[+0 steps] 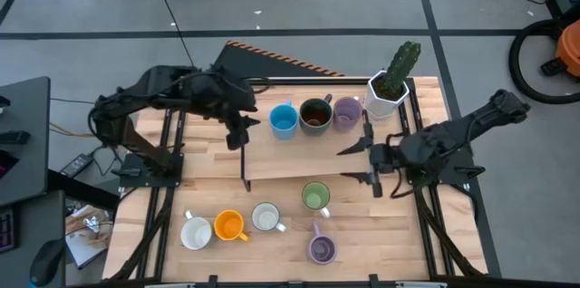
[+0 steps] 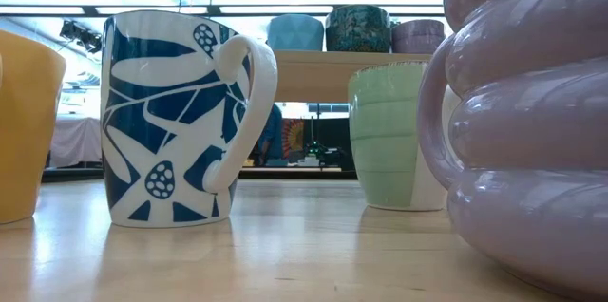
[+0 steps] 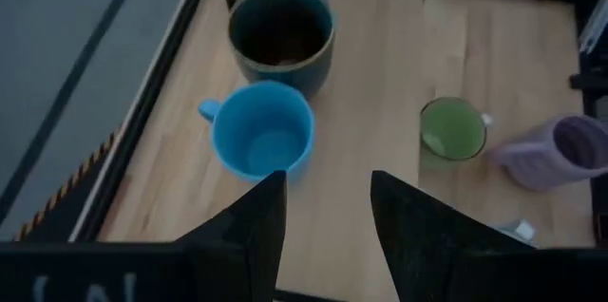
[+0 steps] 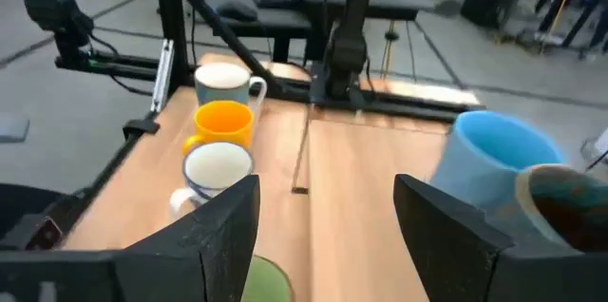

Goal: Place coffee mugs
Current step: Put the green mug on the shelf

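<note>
Three mugs stand on a raised wooden shelf (image 1: 272,157) at the far side: blue (image 1: 284,120), dark brown (image 1: 315,114) and purple (image 1: 347,113). Five more stand on the near table: white (image 1: 196,232), orange (image 1: 230,225), white with blue pattern (image 1: 265,217), green (image 1: 315,196) and ribbed purple (image 1: 322,248). My left gripper (image 1: 240,132) hovers open just left of the blue mug (image 3: 263,131), touching nothing. My right gripper (image 1: 349,164) is open over the shelf's right part, near the green mug, its fingers (image 4: 228,217) holding nothing.
A white hexagonal cactus pot (image 1: 390,89) stands at the shelf's far right corner. Black frame posts (image 4: 347,27) rise at the table's sides. In the low view, the patterned mug (image 2: 176,117), green mug (image 2: 394,136) and purple mug (image 2: 532,122) crowd the near edge.
</note>
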You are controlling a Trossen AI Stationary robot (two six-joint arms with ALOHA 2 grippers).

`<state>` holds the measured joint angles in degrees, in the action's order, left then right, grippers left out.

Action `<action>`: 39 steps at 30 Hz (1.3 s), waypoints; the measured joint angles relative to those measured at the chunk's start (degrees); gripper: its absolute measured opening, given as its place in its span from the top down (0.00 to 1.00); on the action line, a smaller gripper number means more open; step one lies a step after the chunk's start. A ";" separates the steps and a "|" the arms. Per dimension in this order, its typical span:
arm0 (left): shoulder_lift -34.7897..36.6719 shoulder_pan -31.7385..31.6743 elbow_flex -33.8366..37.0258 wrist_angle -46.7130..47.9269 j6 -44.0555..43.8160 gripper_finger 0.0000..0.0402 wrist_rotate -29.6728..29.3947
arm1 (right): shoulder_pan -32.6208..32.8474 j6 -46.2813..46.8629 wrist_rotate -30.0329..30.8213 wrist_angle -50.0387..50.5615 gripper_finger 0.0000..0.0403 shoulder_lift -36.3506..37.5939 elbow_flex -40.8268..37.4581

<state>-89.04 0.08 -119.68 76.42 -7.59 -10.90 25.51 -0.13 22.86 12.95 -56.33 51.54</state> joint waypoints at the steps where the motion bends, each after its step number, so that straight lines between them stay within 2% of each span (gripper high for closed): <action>1: 0.44 1.53 0.14 0.07 -0.23 0.60 -1.79 | 0.27 0.87 0.07 -0.20 0.38 -0.68 0.01; 4: 1.52 6.58 3.46 -3.29 -0.59 0.60 -6.43 | 1.45 3.15 0.25 -0.75 0.38 -2.41 0.01; 9: 5.72 13.21 16.14 -7.73 -3.41 0.60 -7.75 | 4.25 5.49 4.77 -1.68 0.38 -4.03 0.01; 14: 13.83 19.69 32.08 -16.97 -7.88 0.60 -8.37 | 5.70 7.12 6.77 -3.65 0.38 -5.53 0.05; 19: 21.93 24.55 50.41 -31.38 -7.79 0.60 -12.68 | 5.88 6.87 7.77 -3.59 0.38 -6.39 0.03; 24: 30.06 26.32 66.11 -47.34 -4.89 0.60 -12.13 | 5.97 7.82 7.75 -4.31 0.38 -6.06 0.03; 29: 39.39 27.04 79.71 -58.89 -3.36 0.60 -11.86 | 5.46 10.21 8.88 -3.99 0.38 -7.04 0.03; 33: 46.15 26.70 86.19 -62.92 -3.07 0.60 -12.13 | 5.04 12.58 11.30 -3.03 0.38 -8.29 0.25; 39: 54.36 26.79 94.24 -70.32 -0.46 0.60 -13.10 | 5.83 14.41 13.56 3.83 0.38 -11.46 5.74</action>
<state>-34.69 26.87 -25.43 6.10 -8.05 -24.00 31.33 14.29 36.42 16.78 -67.79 57.27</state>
